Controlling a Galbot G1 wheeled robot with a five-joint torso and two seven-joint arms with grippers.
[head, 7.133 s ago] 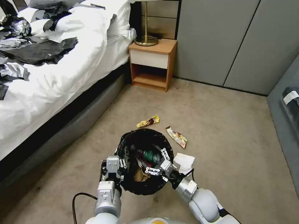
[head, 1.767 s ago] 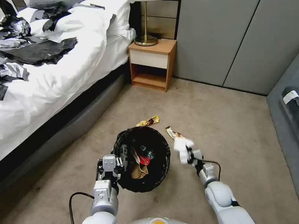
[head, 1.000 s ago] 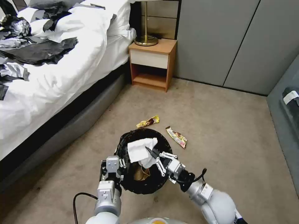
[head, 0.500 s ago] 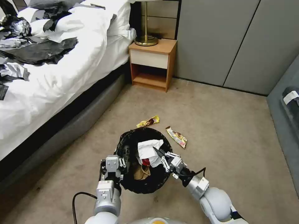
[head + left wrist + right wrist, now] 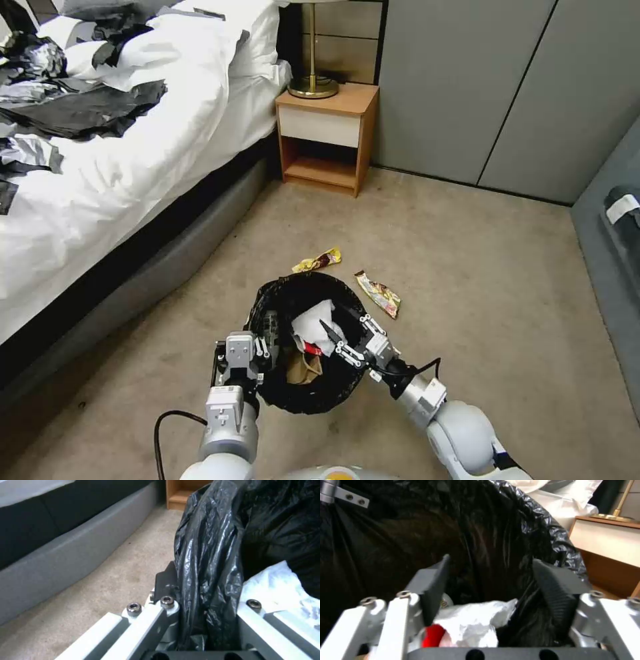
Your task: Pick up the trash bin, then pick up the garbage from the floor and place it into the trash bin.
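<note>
Two wrappers are left on the carpet beyond the trash bin point(image 5: 308, 343): a yellow wrapper point(image 5: 317, 260) just past the far rim and a second wrapper point(image 5: 378, 294) to its right, close to each other. Judge the task mostly done: the bin is lifted off the floor in the left gripper point(image 5: 257, 350), whose fingers are clamped across the rim and its liner, as the left wrist view confirms. Inside the bin you can see a crumpled white tissue point(image 5: 313, 325), a red wrapper scrap point(image 5: 309, 348) and a tan paper bag point(image 5: 303, 368).

Note the right gripper point(image 5: 345, 337) over the bin mouth, fingers spread wide and empty, with the tissue lying loose below them.

Materials: the liner point(image 5: 213, 562) is thin, glossy, heavily creased film; the tissue is soft and shapeless; the wrappers are flat, shiny foil strips.
</note>
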